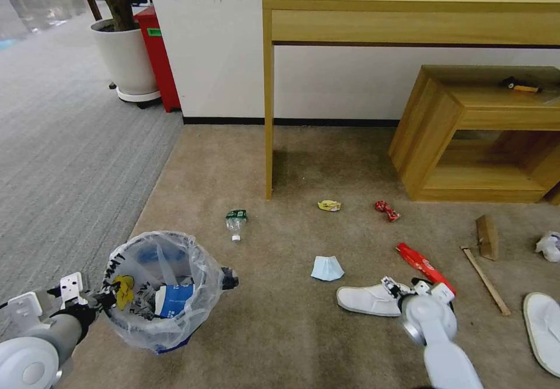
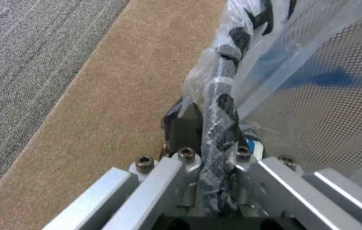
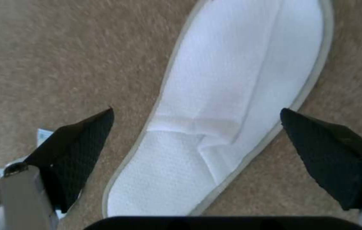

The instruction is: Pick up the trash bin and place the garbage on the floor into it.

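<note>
Beige floor [image 1: 280, 330] runs from the wall to the lower edge, litter scattered across it. Head view: lower left, left gripper [image 1: 104, 299] clamped on the trash bin [image 1: 160, 290] rim; lower right of centre, right gripper [image 1: 402, 291] over a white slipper [image 1: 367, 298]. Left wrist view: jaws pinch the rim and liner together at centre. Right wrist view: fingers [image 3: 78, 150] spread wide, straddling the slipper at centre — I'd lower straight and close across its narrow middle. Slipper's heel is cut off by the wrist; bin contents hard to make out.
</note>
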{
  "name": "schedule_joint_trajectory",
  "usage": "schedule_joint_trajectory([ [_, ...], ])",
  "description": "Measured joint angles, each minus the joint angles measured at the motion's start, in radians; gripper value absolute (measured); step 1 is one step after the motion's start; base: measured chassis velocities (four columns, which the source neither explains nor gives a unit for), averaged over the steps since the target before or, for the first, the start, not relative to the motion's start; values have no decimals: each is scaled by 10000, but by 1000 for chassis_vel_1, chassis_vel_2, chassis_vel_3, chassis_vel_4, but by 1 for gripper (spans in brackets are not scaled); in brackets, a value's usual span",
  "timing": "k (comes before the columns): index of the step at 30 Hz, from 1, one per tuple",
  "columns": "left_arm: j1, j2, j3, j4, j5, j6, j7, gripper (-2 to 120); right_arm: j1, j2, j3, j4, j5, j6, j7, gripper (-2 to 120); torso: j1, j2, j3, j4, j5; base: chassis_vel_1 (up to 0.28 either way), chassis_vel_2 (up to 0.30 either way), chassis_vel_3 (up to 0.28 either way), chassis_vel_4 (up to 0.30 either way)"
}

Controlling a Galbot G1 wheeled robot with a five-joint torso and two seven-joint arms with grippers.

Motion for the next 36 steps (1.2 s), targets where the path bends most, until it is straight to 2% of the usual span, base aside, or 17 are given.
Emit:
schedule_joint_trajectory([
  [7,3,0,-26,-28,5,0,8,0,594,78,-141,-596,889,21,1013,99,0,-1,0,-2,0,0,0,0,0],
  [12,21,-13,-36,-11,35,0,26,0,674,82,-143,-772,923,72,1072,92,0,0,0,-3,0,0,0,0,0],
  [14,27,-18,-12,-2,71,0,44,0,703,79,-123,-900,947,72,1062,81,0,0,0,-3,1,0,0,0,0],
  [16,30,-18,-9,-2,77,0,55,0,712,78,-112,-948,936,77,1040,78,0,0,0,-2,1,0,0,0,0],
  [18,35,2,-6,-2,80,0,80,0,738,70,-82,-1050,900,104,972,65,0,0,-1,-3,2,0,0,0,0],
  [20,37,11,-5,-2,83,0,85,0,746,68,-73,-1077,893,116,959,64,0,0,-1,-3,1,0,0,0,0],
  [22,57,26,-1,-4,102,0,138,0,769,62,-44,-1148,852,152,915,52,0,0,-1,-3,2,0,0,0,0],
  [30,103,36,-30,-15,148,0,249,0,834,35,46,-1318,842,166,770,46,0,0,-1,-3,1,0,0,0,0],
  [33,103,51,-55,-12,153,0,277,0,841,44,74,-1418,840,170,686,41,0,0,-1,-2,2,0,0,0,0],
  [35,95,58,-55,-8,158,0,304,0,858,58,96,-1528,833,191,626,32,0,0,-1,-3,1,0,0,0,0],
  [36,95,58,-55,-8,158,0,304,0,858,58,96,-1528,833,191,626,32,0,0,-1,-3,1,0,0,0,0],
])
